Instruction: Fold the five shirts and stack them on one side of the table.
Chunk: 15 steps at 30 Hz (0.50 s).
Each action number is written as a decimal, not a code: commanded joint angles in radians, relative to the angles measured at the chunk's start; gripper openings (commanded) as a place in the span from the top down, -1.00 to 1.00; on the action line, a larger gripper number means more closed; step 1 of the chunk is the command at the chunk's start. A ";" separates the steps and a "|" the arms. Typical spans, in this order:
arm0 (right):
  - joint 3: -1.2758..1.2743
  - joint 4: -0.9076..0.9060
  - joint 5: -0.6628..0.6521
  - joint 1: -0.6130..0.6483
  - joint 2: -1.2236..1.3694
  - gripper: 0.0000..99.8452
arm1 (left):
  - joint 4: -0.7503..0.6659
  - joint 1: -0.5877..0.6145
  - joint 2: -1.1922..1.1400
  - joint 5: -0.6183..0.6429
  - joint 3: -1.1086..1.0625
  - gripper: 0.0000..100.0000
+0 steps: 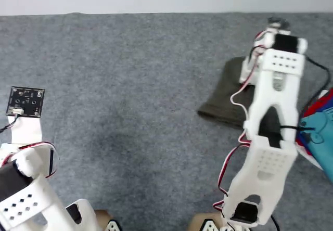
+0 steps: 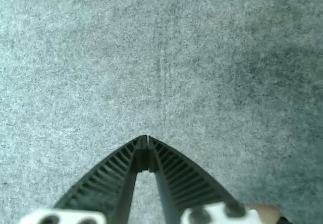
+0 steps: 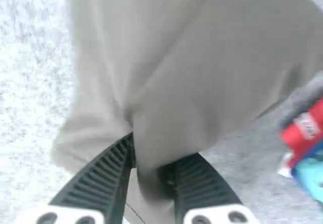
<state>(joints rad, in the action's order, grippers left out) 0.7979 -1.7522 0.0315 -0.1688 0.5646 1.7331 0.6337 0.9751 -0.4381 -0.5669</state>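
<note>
Right hand (image 3: 149,153) is clamped on a fold of the olive shirt (image 1: 223,101), lying at the counter's (image 1: 130,75) far right; left hand (image 2: 147,142) hangs pinched together over bare counter. Folding looks barely begun; bright garments (image 1: 318,124), possibly unfolded shirts, wait beside it

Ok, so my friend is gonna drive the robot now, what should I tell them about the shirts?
Left gripper: shut, empty, over bare grey mat.
Right gripper: shut on the olive shirt at the table's right side.
A red and blue shirt lies beside it at the right edge.
Done: I cannot tell if either shirt is neatly folded.
Left: finish the olive shirt, fold the rest, stack all five on one side.
</note>
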 commanded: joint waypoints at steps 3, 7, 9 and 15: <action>0.018 -0.042 -0.086 -0.084 -0.168 0.98 | -0.002 0.003 0.014 -0.005 0.004 0.98; 0.018 -0.042 -0.118 -0.119 -0.228 0.98 | -0.002 0.003 0.014 -0.005 0.004 0.98; 0.018 -0.042 -0.126 -0.130 -0.260 0.98 | -0.002 0.003 0.012 -0.005 0.004 0.98; 0.021 -0.042 -0.124 -0.166 -0.344 0.98 | -0.002 0.003 0.012 -0.005 0.004 0.98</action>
<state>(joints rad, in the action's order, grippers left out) 0.7963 -1.7522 -0.0852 -0.3069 0.3191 1.7331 0.6337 0.9751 -0.4381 -0.5669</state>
